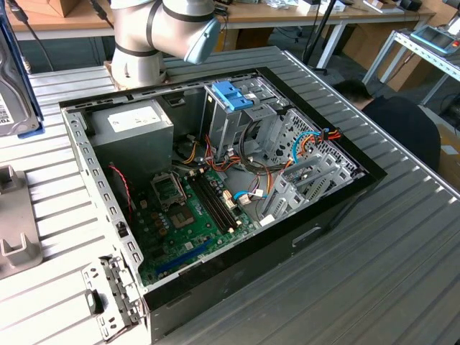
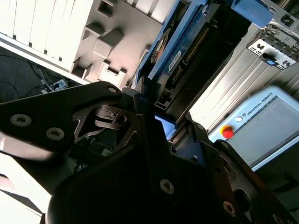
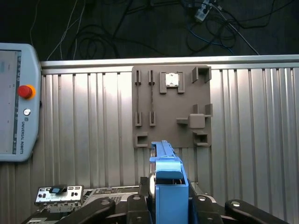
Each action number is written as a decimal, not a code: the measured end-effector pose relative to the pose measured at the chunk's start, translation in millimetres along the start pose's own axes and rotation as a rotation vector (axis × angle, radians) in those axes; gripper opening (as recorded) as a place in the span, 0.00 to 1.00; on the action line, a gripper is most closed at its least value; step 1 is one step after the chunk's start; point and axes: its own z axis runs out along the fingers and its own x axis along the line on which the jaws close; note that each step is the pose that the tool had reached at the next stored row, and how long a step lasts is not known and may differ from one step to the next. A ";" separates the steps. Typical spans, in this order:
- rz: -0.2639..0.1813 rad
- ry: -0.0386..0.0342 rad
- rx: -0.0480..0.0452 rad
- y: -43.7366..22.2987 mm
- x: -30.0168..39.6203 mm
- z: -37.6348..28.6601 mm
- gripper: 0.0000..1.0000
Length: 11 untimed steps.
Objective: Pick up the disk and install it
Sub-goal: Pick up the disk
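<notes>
The disk [image 1: 13, 79], grey metal in a light blue carrier, hangs on edge at the exterior view's far left, above the ribbed table. In the first wrist view the disk [image 3: 169, 186] shows edge-on, blue frame towards the camera, with my gripper [image 3: 168, 207] shut on it, one black finger on each side. The second wrist view looks along the disk [image 2: 187, 42] from behind the gripper [image 2: 156, 116]. The open computer case [image 1: 338, 194] lies in the middle of the table, its metal drive cage [image 1: 237, 122] topped by a blue latch [image 1: 231, 93].
A grey fixture plate [image 3: 170, 107] with slots and blocks lies on the table under the disk, also seen as plate [image 1: 14, 223]. A teach pendant [image 3: 14, 102] rests nearby. A detached metal bracket [image 1: 108, 295] sits by the case's near corner. The arm's base [image 1: 136, 57] stands behind the case.
</notes>
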 end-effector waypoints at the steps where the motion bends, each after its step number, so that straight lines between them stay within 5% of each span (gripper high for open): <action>1: 0.000 0.0000 0.0000 -0.1 0.2 0.0 0.37; 11: 0.000 0.0000 0.0000 -1.2 3.4 -0.1 0.37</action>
